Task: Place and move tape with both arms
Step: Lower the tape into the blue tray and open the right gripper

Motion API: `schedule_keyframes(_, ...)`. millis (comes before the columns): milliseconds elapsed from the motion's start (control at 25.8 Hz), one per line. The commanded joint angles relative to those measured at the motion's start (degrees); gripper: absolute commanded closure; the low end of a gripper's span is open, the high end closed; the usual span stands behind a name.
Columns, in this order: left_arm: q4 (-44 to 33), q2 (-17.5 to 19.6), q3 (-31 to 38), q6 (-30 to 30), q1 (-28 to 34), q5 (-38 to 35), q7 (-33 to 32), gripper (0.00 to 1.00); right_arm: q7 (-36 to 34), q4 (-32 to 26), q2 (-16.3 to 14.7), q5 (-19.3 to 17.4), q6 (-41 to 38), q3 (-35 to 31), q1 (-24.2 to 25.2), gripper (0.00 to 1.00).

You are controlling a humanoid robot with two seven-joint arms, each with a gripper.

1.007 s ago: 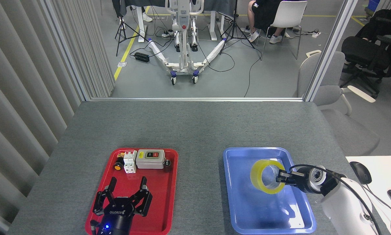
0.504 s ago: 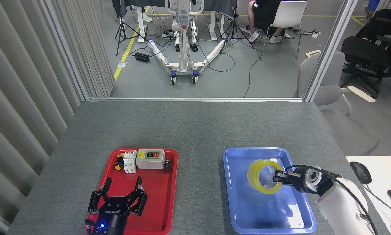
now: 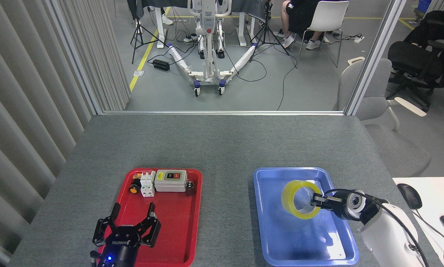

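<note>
tape: between opening fingers of right hand, shifted slightly leftward above blue tray; left hand, fingers apart, withdrawn; transfer pending.

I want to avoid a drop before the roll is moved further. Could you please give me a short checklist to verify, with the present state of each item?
1. Right gripper shut on the wide translucent yellow tape roll: no, black fingers are opening at its right rim.
2. Roll lifted off the blue plastic tray: cannot tell; it stands on edge over the tray, contact is unclear.
3. Left gripper ready to receive: ok, fingers spread, nothing held.
4. Grey table strip between the trays free: ok.
5. Landing space on the red plastic tray: ok, the grey switch box and small parts sit at its far end.
</note>
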Motion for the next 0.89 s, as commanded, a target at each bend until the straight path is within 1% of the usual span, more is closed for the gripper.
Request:
schedule_keyframes(0, 0.09, 0.83, -0.03, 0.01, 0.09, -0.23, -0.08, 0.00, -0.45, 0.00, 0.00, -0.03, -0.15, 0.00, 0.10, 0.67)
schedule_keyframes(116, 0.45, 0.83, -0.03, 0.01, 0.09, -0.23, -0.08, 0.00, -0.45, 0.00, -0.09, -0.03, -0.24, 0.00, 0.10, 0.66)
schedule_keyframes(232, 0.45, 0.83, -0.03, 0.01, 0.18, -0.23, 0.01, 0.00, -0.63, 0.00, 0.00, -0.12, -0.33, 0.00, 0.10, 0.58)
schedule_keyframes(387, 0.62, 0.83, 0.06, 0.09, 0.18, -0.23, -0.08, 0.00, -1.07, 0.00, 0.08, -0.12, -0.33, 0.00, 0.10, 0.55)
schedule_keyframes(659, 0.80, 0.74, 0.15, 0.09, -0.61, -0.23, -0.08, 0.00, -1.33, -0.26, 0.17, -0.12, -0.41, 0.09, 0.01, 0.54)
schedule_keyframes(775, 0.89, 0.83, 0.15, 0.09, -1.05, -0.23, -0.08, 0.00, -1.86, -1.58, 0.17, -0.12, -1.03, 0.00, 0.10, 0.51)
schedule_keyframes(852, 0.97, 0.83, 0.15, 0.09, -1.05, -0.15, -0.08, 0.00, -4.14, -4.13, 0.26, -0.12, -3.67, -0.09, 0.36, 0.50)
